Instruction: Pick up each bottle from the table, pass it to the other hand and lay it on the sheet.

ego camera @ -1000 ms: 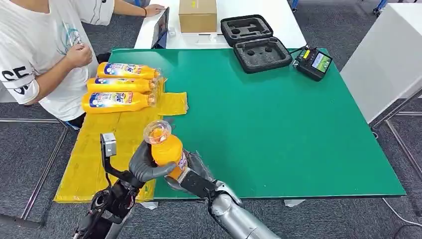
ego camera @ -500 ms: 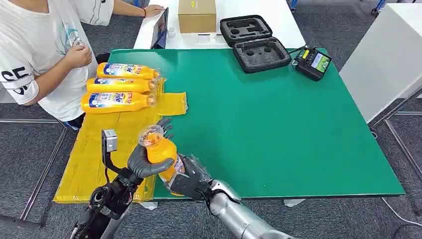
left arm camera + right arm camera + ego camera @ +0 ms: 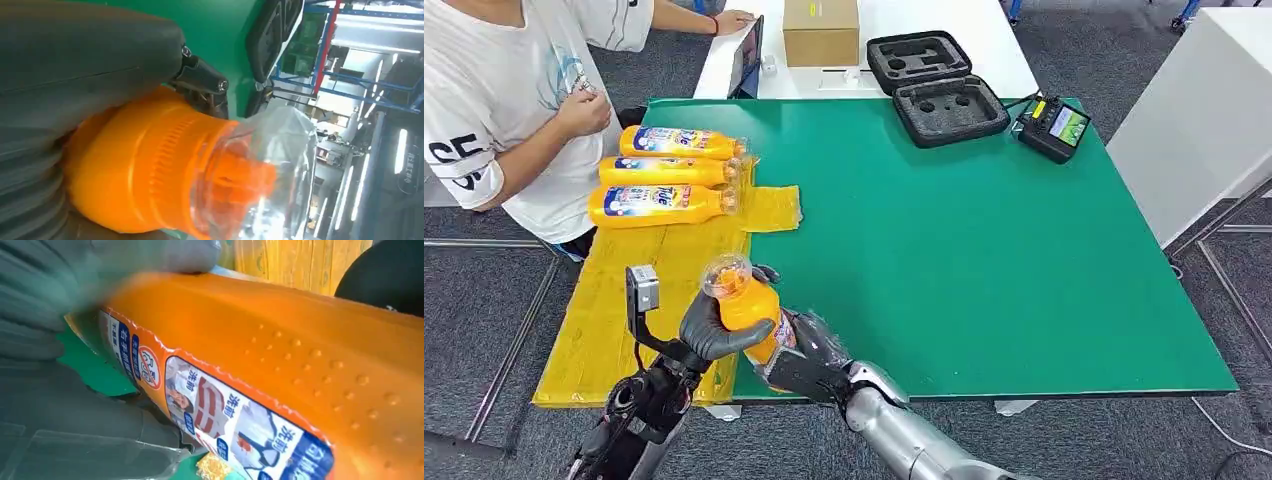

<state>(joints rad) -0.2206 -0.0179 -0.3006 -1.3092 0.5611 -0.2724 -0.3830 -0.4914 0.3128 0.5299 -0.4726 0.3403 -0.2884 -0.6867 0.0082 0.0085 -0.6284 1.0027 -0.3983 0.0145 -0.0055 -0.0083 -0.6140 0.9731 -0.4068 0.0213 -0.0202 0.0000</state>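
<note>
So the bottle (image 3: 746, 310) is sitting between both hands at the near edge of the bench (image 3: 984, 250), right over the seam where the yellow sheet (image 3: 674, 270) meets the green. It's close to upright, cap (image 3: 725, 273) up and leaning a bit toward the sheet. The left hand (image 3: 714, 332) is wrapped around the upper body just under the cap, and the left wrist view has a thick thumb lying across the shoulder. The right hand (image 3: 809, 350) is cupped against the lower half by the label; the right wrist view has its fingers pressed onto the side, so I'd call both hands gripping it, mid-handover.

What matters next, I reckon: the sheet lies off to the left and away, the left arm is the nearer one, and the long axis has to tip from standing to flat. Three bottles (image 3: 659, 172) already lie side by side at the far end of the sheet, caps pointing toward the green. The stretch of sheet between them and the hands is bare, plenty of room there. A person (image 3: 494, 100) stands just beside that far corner, so keep the swing low and short of them.
</note>
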